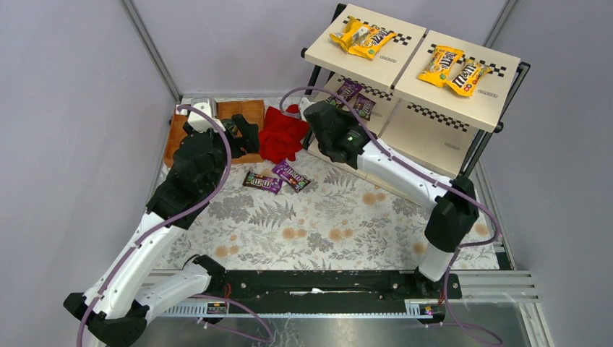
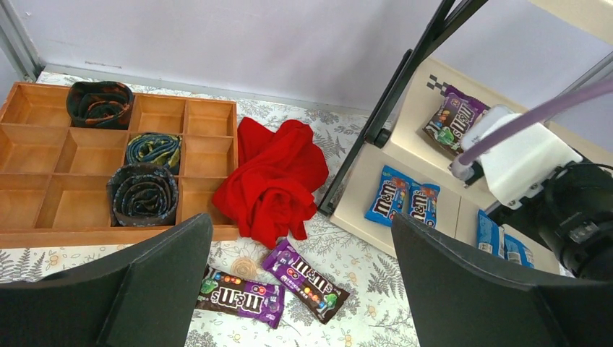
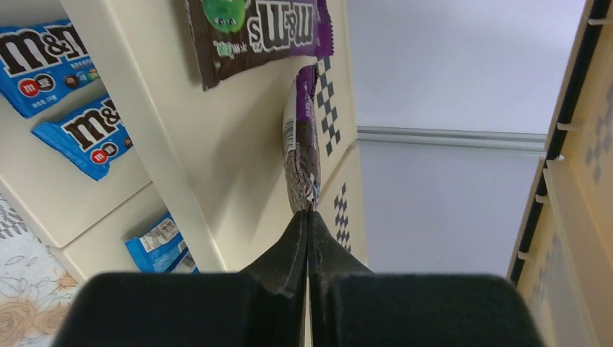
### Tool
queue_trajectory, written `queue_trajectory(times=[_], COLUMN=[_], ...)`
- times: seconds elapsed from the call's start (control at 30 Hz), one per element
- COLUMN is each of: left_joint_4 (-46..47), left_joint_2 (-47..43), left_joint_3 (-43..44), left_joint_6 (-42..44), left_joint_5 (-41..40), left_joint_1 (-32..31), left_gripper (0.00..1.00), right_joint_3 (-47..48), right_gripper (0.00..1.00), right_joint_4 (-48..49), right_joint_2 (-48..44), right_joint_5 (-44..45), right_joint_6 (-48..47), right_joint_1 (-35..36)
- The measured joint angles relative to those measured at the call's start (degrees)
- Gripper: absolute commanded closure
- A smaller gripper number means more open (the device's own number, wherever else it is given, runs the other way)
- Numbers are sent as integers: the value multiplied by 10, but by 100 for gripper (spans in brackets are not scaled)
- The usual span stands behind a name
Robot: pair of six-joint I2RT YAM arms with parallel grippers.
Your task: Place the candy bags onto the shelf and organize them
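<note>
- table (image 1: 340, 238): covered by a pale printed cloth with grey ferns and tan flowers. A black rail (image 1: 325, 283) runs along the near edge and carries both arm bases.
- room: plain lilac-grey walls (image 1: 72, 108) at left, back and right, with metal posts (image 1: 148, 47) in the back corners.
- shelf (image 1: 441, 119): back right on the table, set at an angle. Cream boards with checkered strips on a black frame.
- top tier: yellow bags (image 1: 361, 37) on the left board, and two more on the right board, apart from them.
- middle tier: dark brown bag (image 3: 253, 32) lies flat on the board near the checkered strip.
- right gripper (image 3: 307, 213): reached into the middle tier, fingers pressed together and pinching the end of a purple bag (image 3: 300, 144). That bag is seen edge-on, raised beside the flat one.
- bottom tier: blue bags (image 2: 401, 199) lie side by side, with more blue ones on the neighbouring board.
- loose bags (image 1: 278, 178): two on the printed cloth, one dark brown and one purple, just beside each other, in front of the red cloth.
- red cloth (image 2: 278, 181): crumpled heap between the tray and the shelf's front leg, touching the tray's corner.
- tray (image 2: 217, 116): wooden with square compartments, back left. Three dark fabric rolls (image 2: 142, 194) sit in separate compartments.
- left gripper (image 2: 300, 224): fingers spread wide and empty, hanging above the tray's near right corner, with the loose bags between the fingers in its wrist view.
</note>
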Motion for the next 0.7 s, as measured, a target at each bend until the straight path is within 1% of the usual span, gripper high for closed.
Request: queue_trajectory(times=[0.27,0.37,0.63,0.7], left_joint_4=[2,2,3,3], left_joint_2=[-5,-5,-6,-6], left_joint_3=[0,0,-2,-3], left_joint_6=[1,1,1,1], left_joint_5=[-2,-3,-3,-3], left_joint_1=[-1,-2,-3,-3], left_gripper=[1,1,1,1], right_joint_3=[108,116,120,121], right_gripper=[100,100,100,94], right_joint_4=[-91,-102,-93,-90], right_joint_2=[80,89,96,99], right_joint_5=[-17,-17,-16,-17], right_joint_6=[49,56,59,59], right_joint_1=[-11,-17,-28,-28])
